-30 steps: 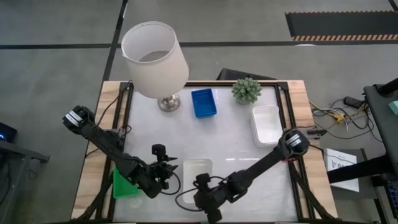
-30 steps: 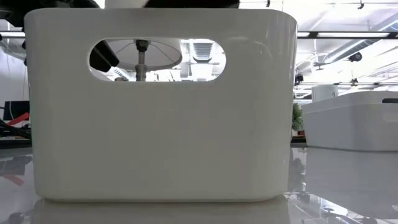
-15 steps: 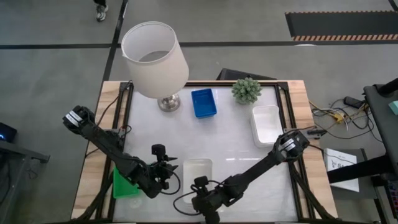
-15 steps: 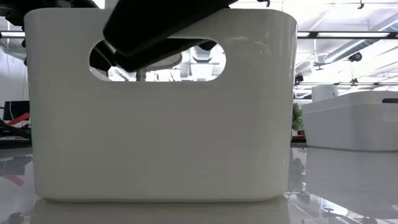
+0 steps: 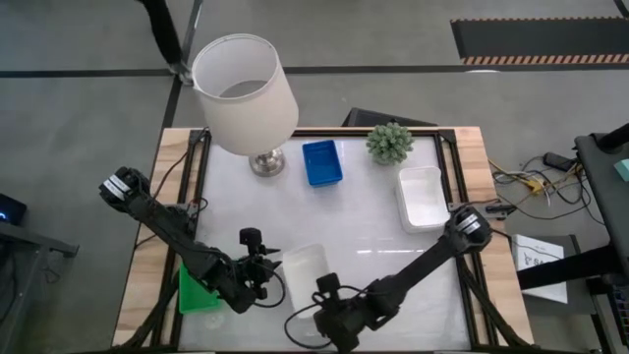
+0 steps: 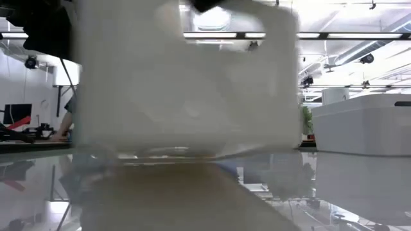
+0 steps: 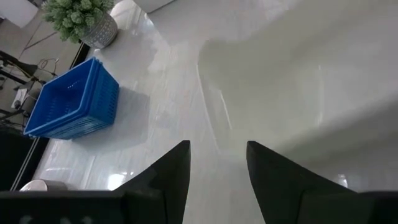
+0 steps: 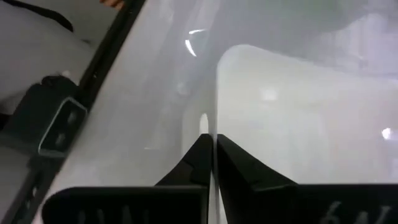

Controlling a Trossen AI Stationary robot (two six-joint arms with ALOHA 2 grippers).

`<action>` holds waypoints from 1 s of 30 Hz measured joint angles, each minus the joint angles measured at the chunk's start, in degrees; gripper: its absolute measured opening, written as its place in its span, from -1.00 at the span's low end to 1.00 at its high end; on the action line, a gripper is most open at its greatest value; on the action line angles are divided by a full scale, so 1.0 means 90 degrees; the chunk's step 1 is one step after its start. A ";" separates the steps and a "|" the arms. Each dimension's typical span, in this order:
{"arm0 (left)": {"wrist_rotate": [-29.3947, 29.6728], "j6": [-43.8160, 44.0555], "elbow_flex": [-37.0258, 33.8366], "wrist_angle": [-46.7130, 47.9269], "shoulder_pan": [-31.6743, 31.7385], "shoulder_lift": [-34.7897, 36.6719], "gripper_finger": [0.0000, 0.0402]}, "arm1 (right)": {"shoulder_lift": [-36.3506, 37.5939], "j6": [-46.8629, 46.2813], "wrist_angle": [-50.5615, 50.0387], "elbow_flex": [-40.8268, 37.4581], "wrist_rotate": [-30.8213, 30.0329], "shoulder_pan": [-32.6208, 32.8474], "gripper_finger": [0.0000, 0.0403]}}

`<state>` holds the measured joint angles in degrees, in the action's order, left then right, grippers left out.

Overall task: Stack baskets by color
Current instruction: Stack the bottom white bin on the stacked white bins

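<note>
Right gripper [image 5: 316, 307]: clamped on white basket [image 5: 303, 267] near rim | basket: tilted, long axis slanting away from gripper | left gripper [image 5: 267, 275]: open, just beside basket

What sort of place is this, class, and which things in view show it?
Probably a robotics lab or workshop: a framed test table on a bare concrete floor, loose cables beside it, and ceiling strip lights over an open hall.

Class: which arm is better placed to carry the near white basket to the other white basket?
Right. Its hand is shut on the near white basket, already tilted; the left hand waits open beside it.
</note>
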<state>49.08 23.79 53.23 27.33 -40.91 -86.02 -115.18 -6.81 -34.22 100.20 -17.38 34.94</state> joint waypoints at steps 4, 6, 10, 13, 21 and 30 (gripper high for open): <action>0.0000 0.0000 0.0000 -0.0002 0.0000 0.0000 -0.30 | 0.0407 -0.0307 -0.0409 0.0000 -0.0147 0.0055 -0.96; 0.0002 -0.0002 0.0000 -0.0024 0.0000 0.0000 -0.30 | 0.0515 -0.0335 -0.0494 0.0000 -0.0305 0.0106 -0.96; 0.0002 -0.0002 0.0000 -0.0101 0.0000 0.0000 -0.30 | 0.0574 -0.0290 -0.0802 -0.0005 -0.0695 0.0203 -0.96; 0.0002 -0.0002 0.0001 -0.0168 0.0000 0.0000 -0.30 | 0.0640 -0.0327 -0.1396 -0.0010 -0.1054 0.0304 -0.96; 0.0002 -0.0007 0.0005 -0.0183 0.0000 0.0000 -0.30 | 0.1386 -0.1189 -0.3569 -0.0012 -0.1842 0.0442 -0.96; 0.0002 -0.0012 0.0007 -0.0319 0.0000 0.0000 -0.30 | 0.3264 -0.1274 -0.4641 -0.1012 -0.2106 0.0347 -0.96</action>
<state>49.10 23.68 53.30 24.46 -40.91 -86.02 -85.81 -18.28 -75.99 91.10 -36.33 38.07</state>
